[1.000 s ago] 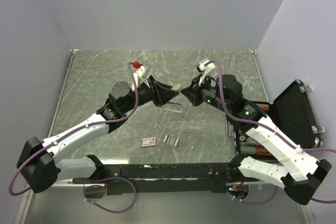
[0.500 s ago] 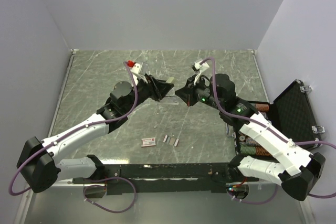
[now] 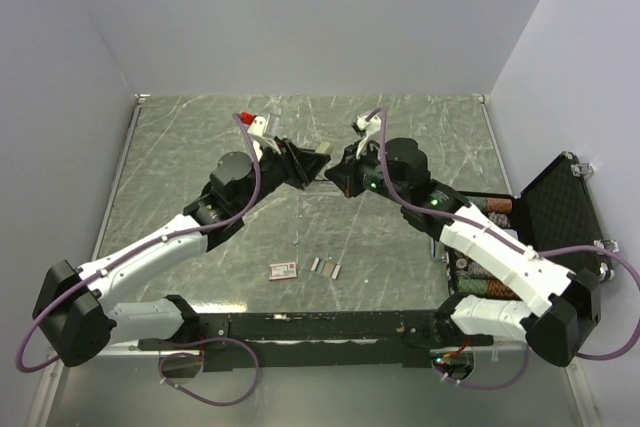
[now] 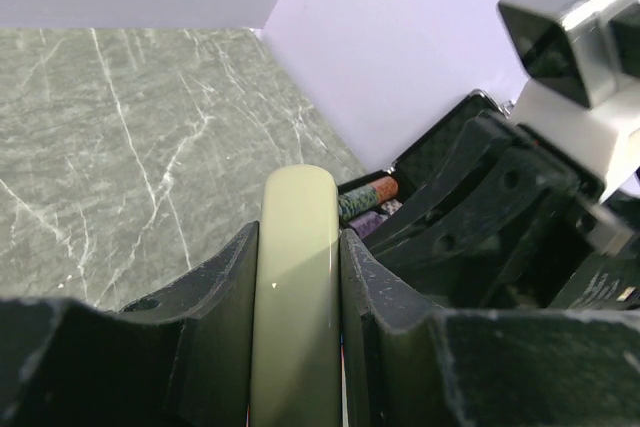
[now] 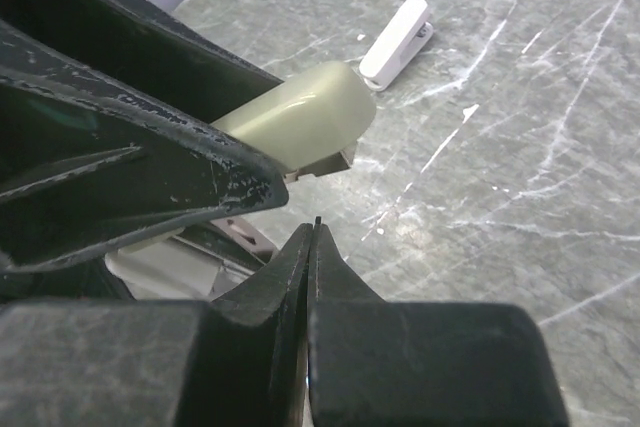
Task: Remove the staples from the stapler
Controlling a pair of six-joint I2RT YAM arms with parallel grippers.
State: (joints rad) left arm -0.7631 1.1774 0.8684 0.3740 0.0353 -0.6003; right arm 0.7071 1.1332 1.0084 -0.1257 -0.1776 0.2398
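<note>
My left gripper (image 3: 300, 162) holds the pale green stapler (image 3: 319, 163) up above the middle of the table. In the left wrist view both jaws press on the stapler (image 4: 296, 277), which fills the left gripper (image 4: 297, 235). My right gripper (image 3: 341, 180) is shut, with its tip just below and in front of the stapler's free end (image 5: 300, 117). A tiny dark sliver shows at the tip of the right gripper (image 5: 314, 232); I cannot tell what it is. Three short grey staples (image 3: 324, 267) lie on the table near the front.
A small red-and-white box (image 3: 283, 269) lies left of the staples. A small white plastic piece (image 5: 398, 42) lies on the table beyond the stapler. An open black case (image 3: 560, 212) with coloured chips (image 3: 482, 287) stands at the right edge.
The right gripper has moved left, closing in on the stapler's end. The left gripper has moved and turned the stapler slightly toward the back. Both jaws' states are unchanged.
</note>
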